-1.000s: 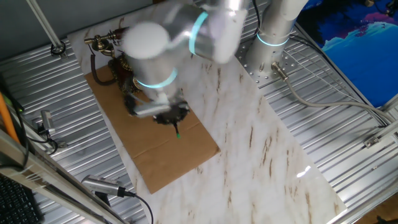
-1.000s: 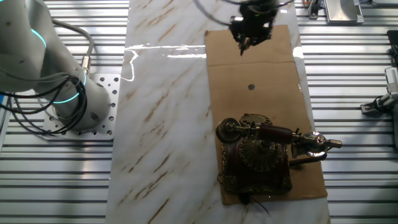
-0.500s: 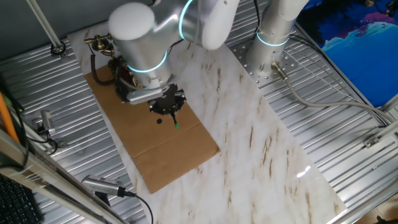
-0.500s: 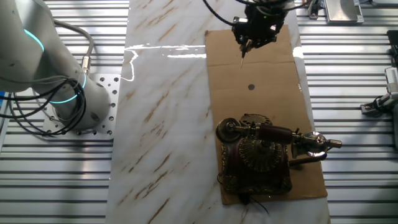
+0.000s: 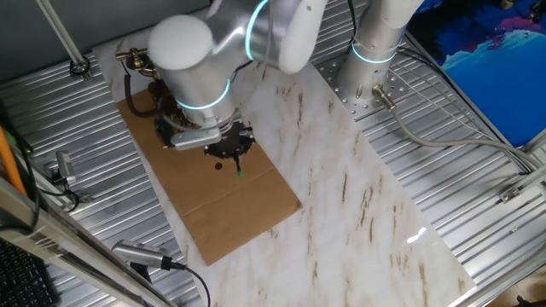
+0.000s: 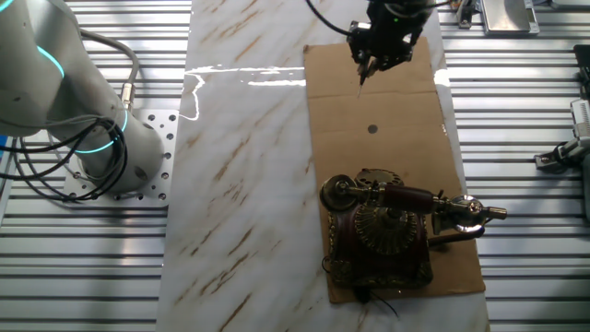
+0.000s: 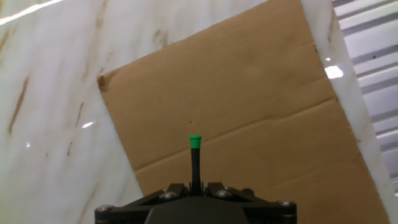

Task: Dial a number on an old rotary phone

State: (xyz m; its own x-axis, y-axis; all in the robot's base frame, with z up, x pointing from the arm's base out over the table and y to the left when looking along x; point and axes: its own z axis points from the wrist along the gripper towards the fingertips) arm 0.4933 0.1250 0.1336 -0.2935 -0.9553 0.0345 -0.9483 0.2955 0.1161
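The old rotary phone [image 6: 385,231], dark red-brown with gold trim and a round dial, stands at the near end of a cardboard sheet [image 6: 406,101], its handset resting across the top. In one fixed view the arm hides most of the phone [image 5: 147,61]. My gripper [image 6: 383,44] hovers over the cardboard's far end, well away from the phone, and is shut on a thin black stick with a green tip [image 7: 195,142]. The stick points down at bare cardboard [image 7: 261,99]. In the hand view the gripper [image 7: 196,186] clamps the stick's base; the phone is out of that view.
The cardboard lies on a white marble slab [image 6: 240,184] flanked by ribbed metal tabletop [image 6: 83,267]. A small dark spot [image 6: 372,129] marks the cardboard between stick and phone. The arm's base [image 6: 120,157] with cables stands left of the slab. Clamps [image 5: 64,175] sit at the table's side.
The arm's upper joints stayed over the phone's end of the cardboard, while the gripper with the stick shifted only slightly. The phone has not moved.
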